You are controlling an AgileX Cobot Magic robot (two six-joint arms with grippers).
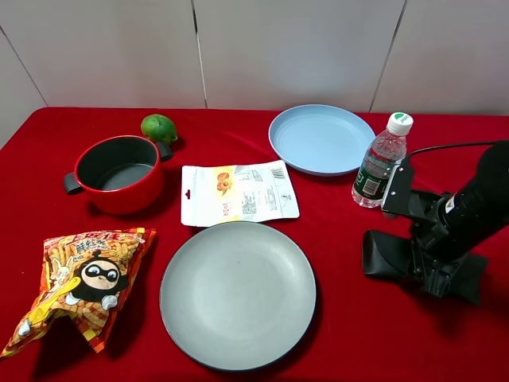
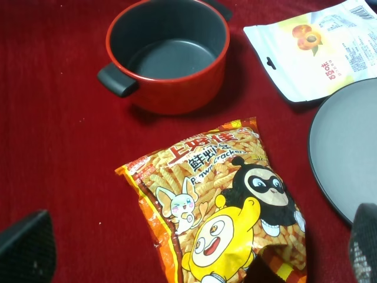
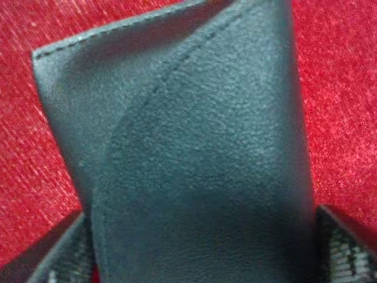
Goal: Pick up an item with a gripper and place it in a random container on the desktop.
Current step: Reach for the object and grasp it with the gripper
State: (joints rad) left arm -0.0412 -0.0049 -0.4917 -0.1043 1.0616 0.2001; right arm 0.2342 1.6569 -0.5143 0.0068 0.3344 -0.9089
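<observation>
While the right gripper (image 1: 432, 277) clasps the flat black leather-like glasses case (image 1: 386, 255), the orange snack bag (image 2: 218, 200) reads "Prawn Crackers".

Looks down from high over whole counter (image 1: 358, 342). Left wrist nearer, above snack bag (image 2: 218, 206), shared with high view. Right wrist very close on black case (image 3: 200, 165).
</observation>
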